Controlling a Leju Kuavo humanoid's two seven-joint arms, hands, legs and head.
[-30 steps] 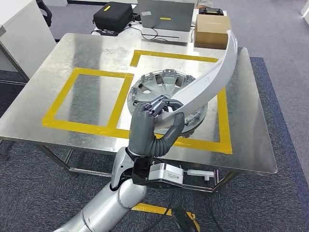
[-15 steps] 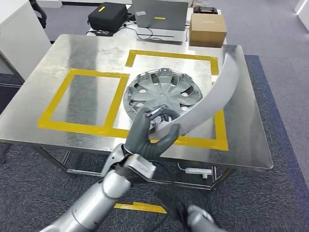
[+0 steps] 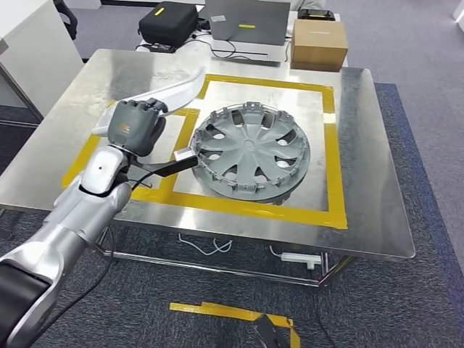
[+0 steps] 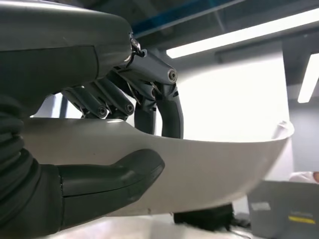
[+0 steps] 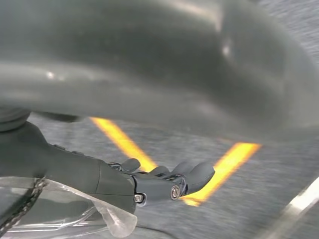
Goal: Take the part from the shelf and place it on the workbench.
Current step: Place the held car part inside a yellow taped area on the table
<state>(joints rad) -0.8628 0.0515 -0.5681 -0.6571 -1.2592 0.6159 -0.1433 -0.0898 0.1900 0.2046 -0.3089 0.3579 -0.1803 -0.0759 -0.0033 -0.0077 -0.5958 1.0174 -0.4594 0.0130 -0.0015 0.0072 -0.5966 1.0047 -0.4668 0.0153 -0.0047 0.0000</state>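
The head view looks forward and down from high over the metal surface (image 3: 355, 181), taking in the left hand (image 3: 134, 127) and the curved white part (image 3: 175, 90). The left wrist view sits close behind that same hand (image 4: 124, 144), sharing the part (image 4: 211, 164). The right wrist view looks down at grey carpet (image 5: 240, 209) behind the right hand (image 5: 161, 181).

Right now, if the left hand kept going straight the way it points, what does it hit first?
Nothing close, probably. The left hand, gripping the curved white trim part, points across the workbench toward its far edge; the hubcap lies beside that line. Depth unclear.
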